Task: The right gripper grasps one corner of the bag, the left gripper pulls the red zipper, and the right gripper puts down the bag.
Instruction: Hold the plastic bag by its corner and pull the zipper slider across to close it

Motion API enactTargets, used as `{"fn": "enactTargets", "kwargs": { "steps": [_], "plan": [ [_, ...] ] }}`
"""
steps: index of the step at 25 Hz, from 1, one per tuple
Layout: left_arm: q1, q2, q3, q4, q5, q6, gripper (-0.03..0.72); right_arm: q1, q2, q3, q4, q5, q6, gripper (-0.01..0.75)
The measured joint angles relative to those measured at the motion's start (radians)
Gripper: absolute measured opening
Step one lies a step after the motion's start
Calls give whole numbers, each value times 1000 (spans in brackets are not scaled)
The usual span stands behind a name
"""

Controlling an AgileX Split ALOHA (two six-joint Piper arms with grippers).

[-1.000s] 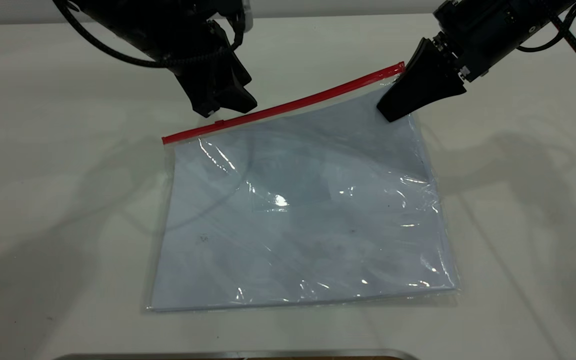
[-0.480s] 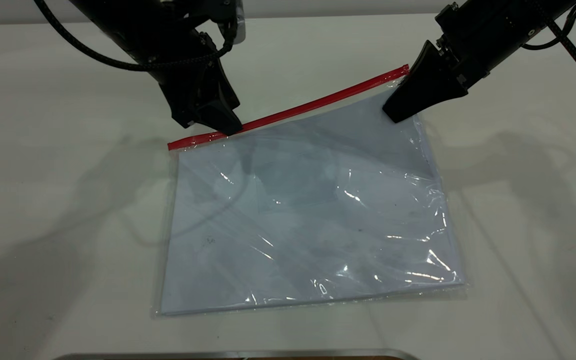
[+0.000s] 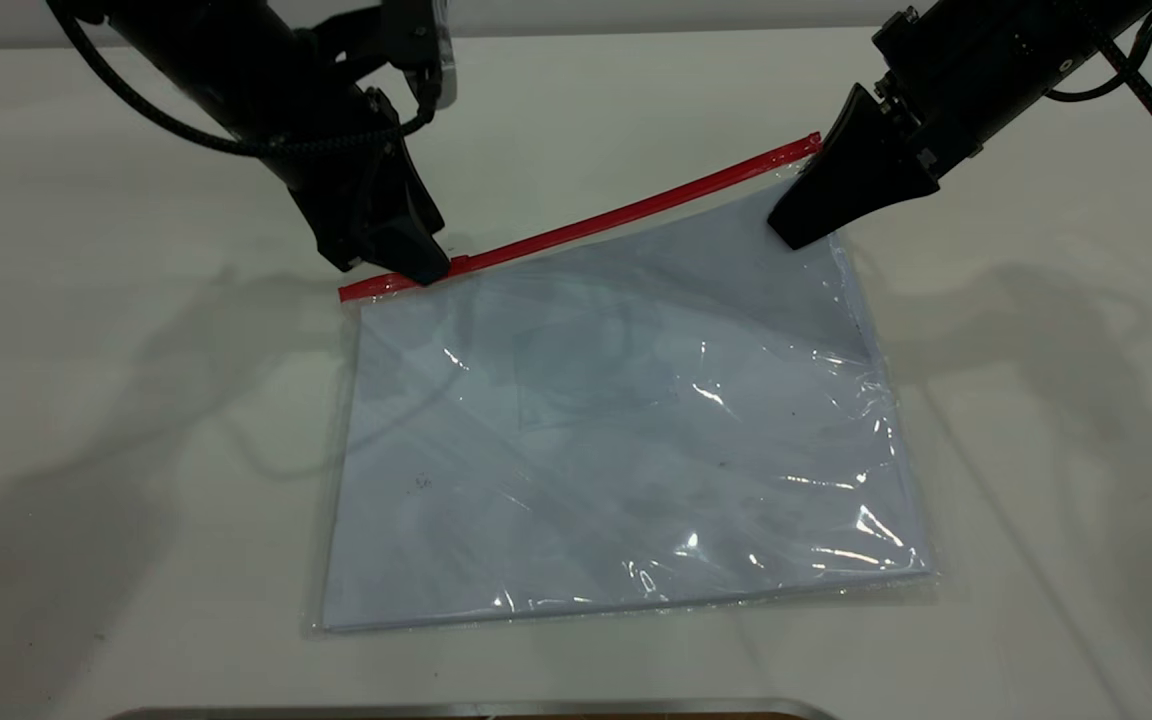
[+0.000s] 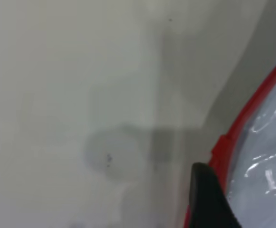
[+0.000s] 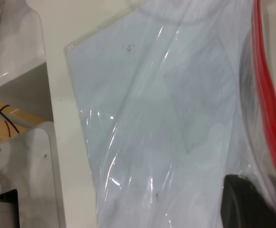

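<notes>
Plain white table under bright light, soft shadows.

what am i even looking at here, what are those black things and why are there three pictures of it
The black things are two robot arms mounted at a white table, each ending in a hand. The wide picture comes from an outside camera facing them; the other two come from cameras on the arms' wrists, so they show close-ups. On the table lies a clear plastic document bag with white paper inside and a red zipper along its far edge. The right hand is clamped on the bag's corner near one end of the zipper. The left hand is down on the zipper near its other end, where the slider sits.
</notes>
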Motion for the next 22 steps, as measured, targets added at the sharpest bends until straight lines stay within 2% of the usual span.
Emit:
{"fn": "enactTargets", "kwargs": {
  "steps": [7,15,22],
  "plan": [
    [0,34,-7,-27,-24,46,460,0,-1,0,-1,0,0,44],
    [0,50,-22,-267,-26,242,460,0,-1,0,-1,1,0,44],
    [0,51,-23,-276,-6,256,460,0,-1,0,-1,1,1,44]
  ]
}}
